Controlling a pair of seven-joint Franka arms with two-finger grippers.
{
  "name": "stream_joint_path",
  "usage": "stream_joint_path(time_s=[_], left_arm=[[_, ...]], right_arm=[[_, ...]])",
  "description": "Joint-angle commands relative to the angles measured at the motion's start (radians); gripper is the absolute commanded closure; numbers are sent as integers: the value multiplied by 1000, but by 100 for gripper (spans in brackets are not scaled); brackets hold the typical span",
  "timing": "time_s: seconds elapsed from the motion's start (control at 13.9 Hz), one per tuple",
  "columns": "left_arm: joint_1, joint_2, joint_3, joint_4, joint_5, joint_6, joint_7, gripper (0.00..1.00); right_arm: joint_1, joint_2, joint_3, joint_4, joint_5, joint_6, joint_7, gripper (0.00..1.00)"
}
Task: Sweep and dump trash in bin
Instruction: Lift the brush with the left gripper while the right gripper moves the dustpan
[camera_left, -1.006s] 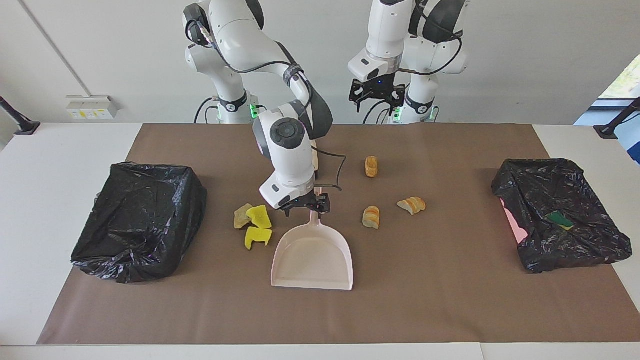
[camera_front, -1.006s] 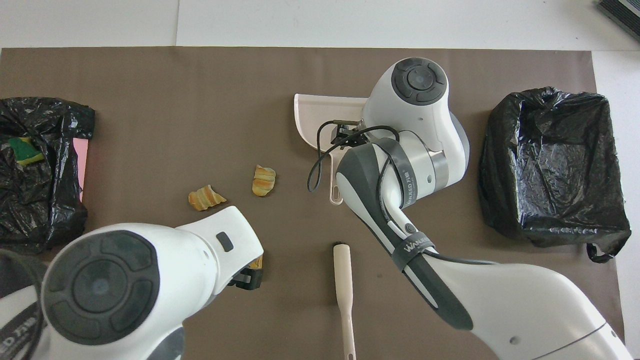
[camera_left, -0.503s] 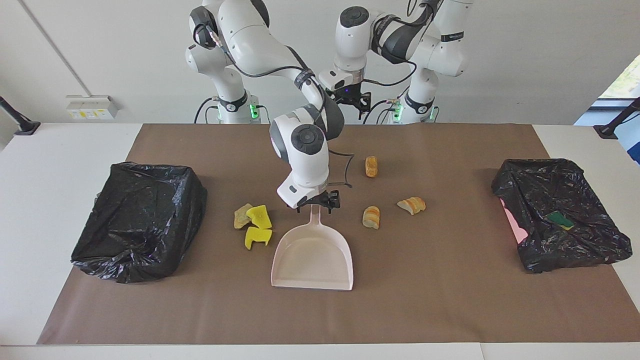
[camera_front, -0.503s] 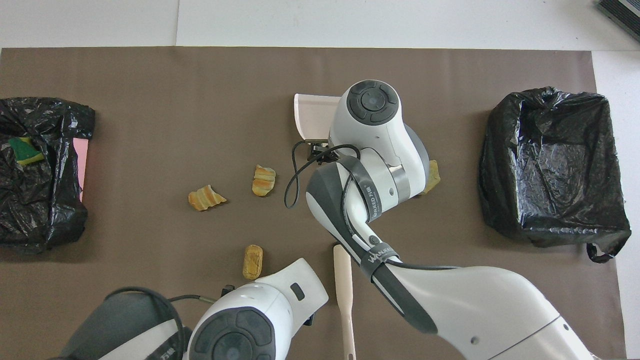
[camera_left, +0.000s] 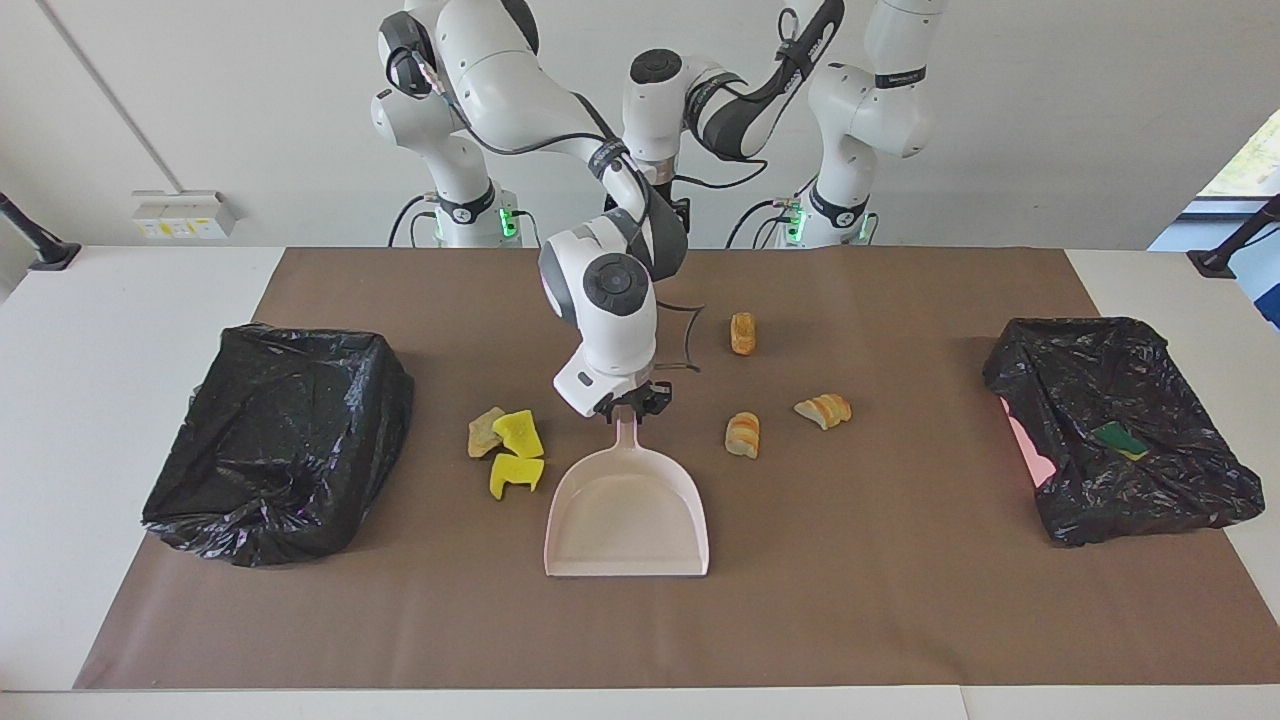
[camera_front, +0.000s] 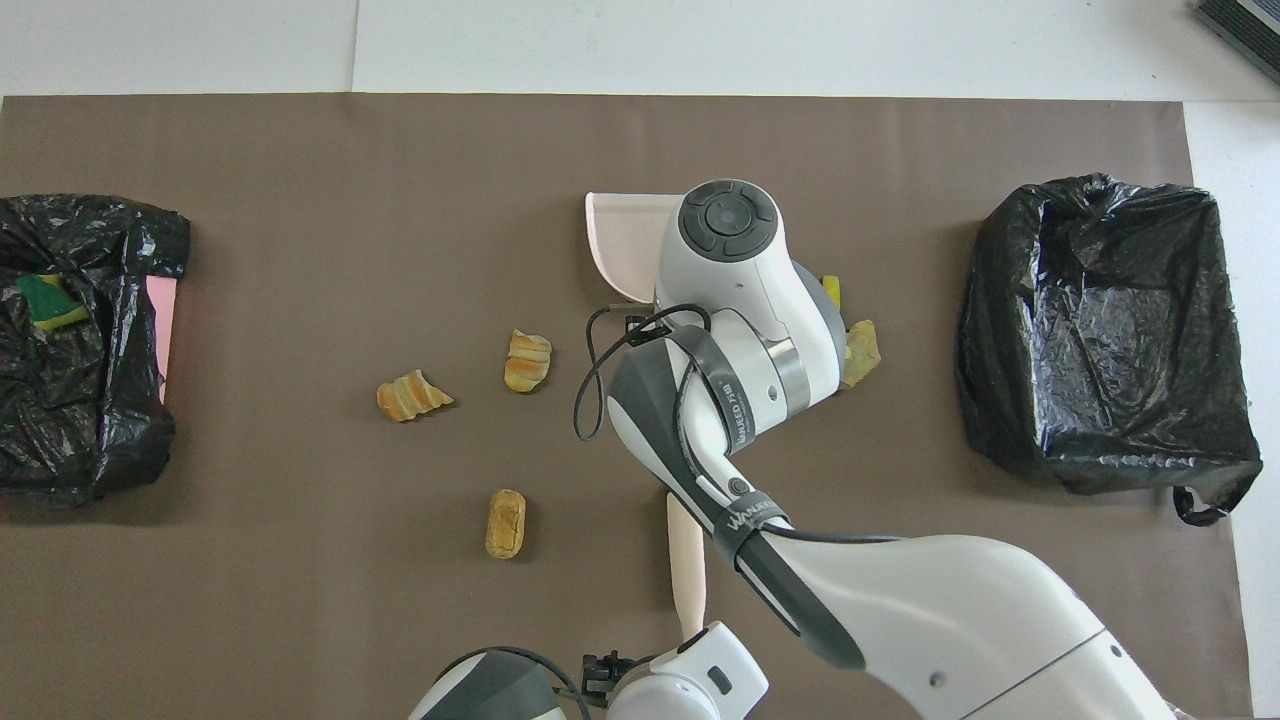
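Since the right gripper (camera_left: 628, 404) looks clamped partway along the pink dustpan (camera_left: 627, 520) handle, w/ the pan flat on the brown mat (camera_left: 900, 620), the main risk is leverage. A hold behind the scoop may let the pan droop or twist once lifted, esp. w/ trash in it.

Trash locations, facing view: three yellow sponge scraps (camera_left: 515, 450) sit just beside the pan at approx. 9 o'clock. Two bread chunks (camera_left: 743, 435) (camera_left: 824, 409) lie at 2 o'clock and a third (camera_left: 742, 333) at 1 o'clock, nearer the robots. None is in the pan yet. The pan's mouth faces 6 o'clock, away from all of it, so it needs turning first. A sloppy turn could knock the scraps about.

The left gripper (camera_front: 603, 667) hangs w/ fingers apart over the near end of the brush handle (camera_front: 686, 560), holding nothing. The right arm crosses directly above that handle, so the arms could clash during a pickup.

The scraps are light and may skid ahead of the lip instead of riding in. The black-bagged bin (camera_left: 280, 440) at 9 o'clock has a slack liner, and its rim could catch the pan. The other bin (camera_left: 1120, 400), at 3 o'clock, holds a green-and-yellow sponge piece (camera_left: 1120, 438). It is not trash to sweep.
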Motion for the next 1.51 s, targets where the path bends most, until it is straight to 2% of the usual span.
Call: stream_joint_path(time_s=[0.0, 0.14, 0.36, 0.65, 0.79, 0.86, 1.01, 1.22, 1.44], left_arm=[[-44, 39, 19, 18, -11, 28, -58, 2], [-59, 83, 17, 36, -11, 42, -85, 4], [-77, 114, 17, 41, -9, 74, -90, 7], [-88, 133, 19, 53, -9, 66, -92, 28], [-87, 134, 19, 59, 3, 62, -92, 65], [-87, 134, 20, 61, 8, 59, -90, 79], [-85, 133, 20, 66, 9, 53, -85, 100], [-68, 111, 28, 81, 41, -4, -73, 100], [-4, 36, 30, 98, 41, -148, -38, 100]], right_arm=[[-19, -23, 8, -20, 3, -23, -61, 100], [-19, -27, 5, -17, 14, -8, -214, 100], [-89, -78, 3, -23, 17, -10, -546, 100], [-163, -147, -3, -31, -44, -68, -930, 100], [-182, -172, -1, -32, -135, -80, -1112, 100], [-183, -173, -1, -32, -152, -89, -1220, 100], [-177, -185, -3, -55, -230, -99, -1360, 100], [-148, -227, 2, -135, -348, -100, -1434, 100], [-160, -233, 2, -149, -356, -100, -1518, 100]])
